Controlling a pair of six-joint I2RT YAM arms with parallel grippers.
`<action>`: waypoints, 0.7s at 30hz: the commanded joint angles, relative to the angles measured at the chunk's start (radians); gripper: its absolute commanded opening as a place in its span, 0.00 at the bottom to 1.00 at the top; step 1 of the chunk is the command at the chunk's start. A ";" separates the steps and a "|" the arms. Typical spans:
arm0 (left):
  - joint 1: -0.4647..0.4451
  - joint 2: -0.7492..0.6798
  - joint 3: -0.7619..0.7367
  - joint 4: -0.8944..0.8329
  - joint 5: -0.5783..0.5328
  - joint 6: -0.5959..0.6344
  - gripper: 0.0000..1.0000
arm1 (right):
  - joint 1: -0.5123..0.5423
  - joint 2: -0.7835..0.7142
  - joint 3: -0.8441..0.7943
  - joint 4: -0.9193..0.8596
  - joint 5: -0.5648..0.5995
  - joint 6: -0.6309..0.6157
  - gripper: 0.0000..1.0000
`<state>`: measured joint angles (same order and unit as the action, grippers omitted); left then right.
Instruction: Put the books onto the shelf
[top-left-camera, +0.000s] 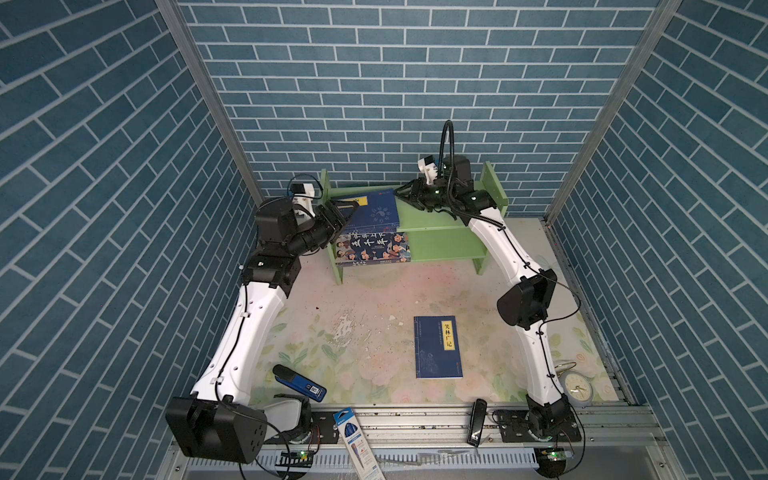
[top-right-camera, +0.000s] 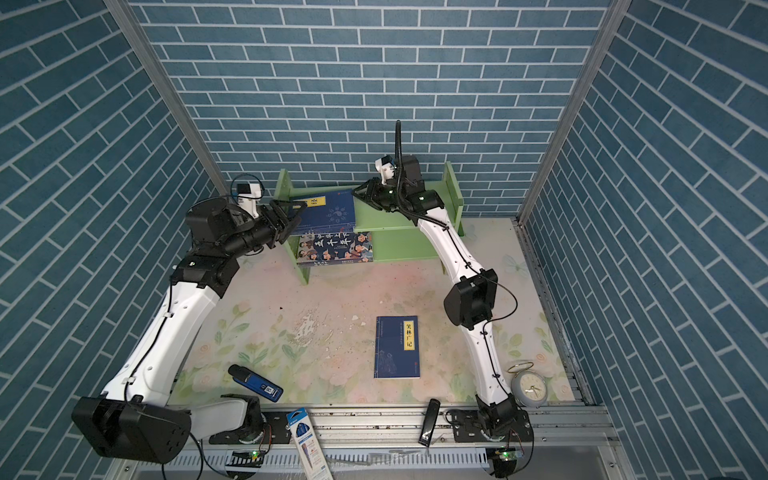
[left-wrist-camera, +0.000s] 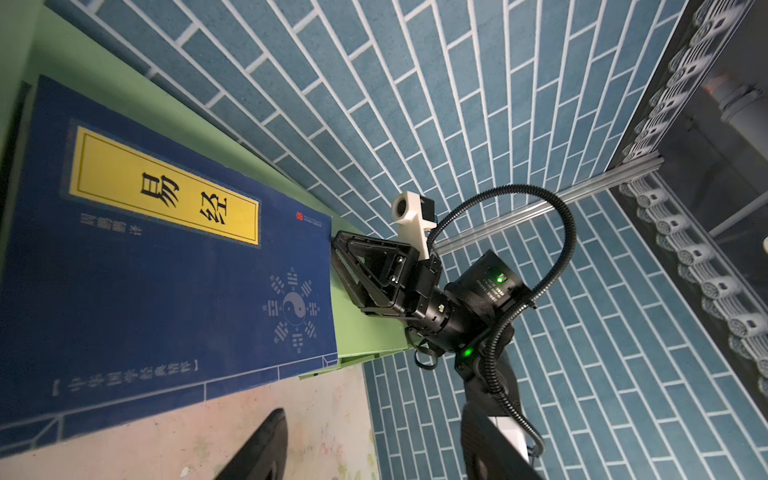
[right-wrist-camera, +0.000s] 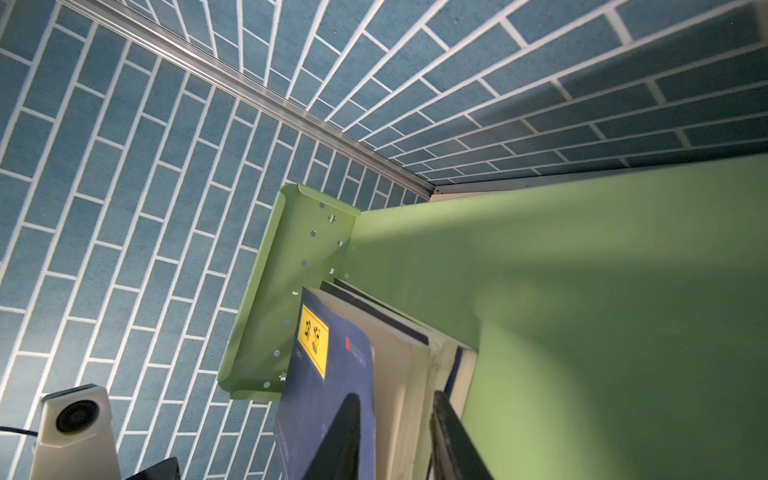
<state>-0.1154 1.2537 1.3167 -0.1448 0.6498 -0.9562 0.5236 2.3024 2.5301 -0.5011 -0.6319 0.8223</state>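
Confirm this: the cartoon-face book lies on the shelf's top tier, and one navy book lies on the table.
Wrong on the tier. The cartoon-face book lies on the lower tier of the shelf, beneath the navy stack, as both top views show. One navy book does lie on the table.

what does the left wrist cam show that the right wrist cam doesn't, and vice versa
Left wrist only: top book's full cover, right gripper at its edge, table mat.
Right wrist only: stacked page edges between that gripper's fingers, holes in the side panel.
Both: yellow label, green shelf, brick wall.
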 joint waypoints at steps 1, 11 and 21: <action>0.005 -0.001 -0.016 0.009 0.013 0.090 0.69 | 0.006 -0.138 -0.051 -0.022 0.029 -0.060 0.31; 0.003 0.052 -0.040 0.074 0.089 0.107 0.69 | 0.033 -0.268 -0.286 -0.008 0.027 -0.103 0.31; 0.002 0.062 -0.050 0.066 0.133 0.179 0.69 | 0.059 -0.215 -0.238 -0.084 0.082 -0.162 0.31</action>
<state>-0.1154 1.3125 1.2774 -0.0982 0.7582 -0.8177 0.5751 2.0586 2.2620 -0.5587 -0.5808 0.7158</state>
